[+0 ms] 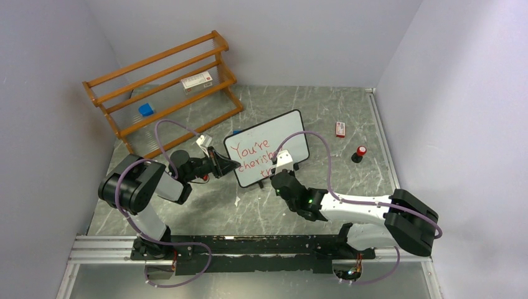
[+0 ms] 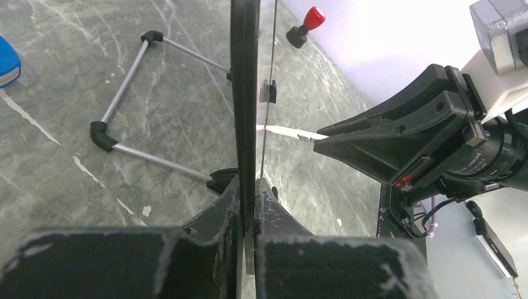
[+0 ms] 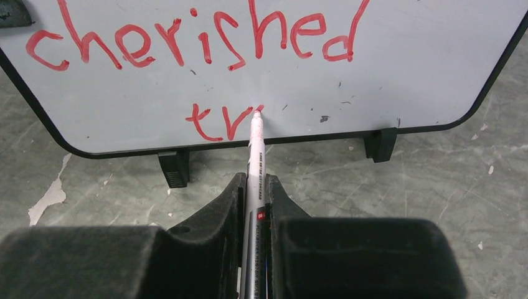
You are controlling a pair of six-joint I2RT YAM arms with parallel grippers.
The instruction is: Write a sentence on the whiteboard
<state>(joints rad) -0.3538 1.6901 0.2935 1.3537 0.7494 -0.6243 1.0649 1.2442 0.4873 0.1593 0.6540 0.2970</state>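
Note:
The whiteboard [image 1: 269, 147] stands tilted on small black feet in the middle of the table. It also shows in the right wrist view [image 3: 398, 75] and edge-on in the left wrist view [image 2: 245, 93]. The sentence [image 1: 248, 154] in red reads "You're cherished" with "tr" [image 3: 215, 121] begun on a third line. My left gripper [image 2: 254, 187] is shut on the board's left edge. My right gripper [image 3: 254, 187] is shut on a white marker [image 3: 255, 162], whose red tip touches the board beside the "r".
A wooden rack [image 1: 165, 81] stands at the back left with a small box [image 1: 196, 81] on it and a blue object [image 1: 146, 109] beneath. A red-and-white box [image 1: 340, 129] and a red-topped black cap [image 1: 359, 153] lie right of the board. Grey walls enclose the table.

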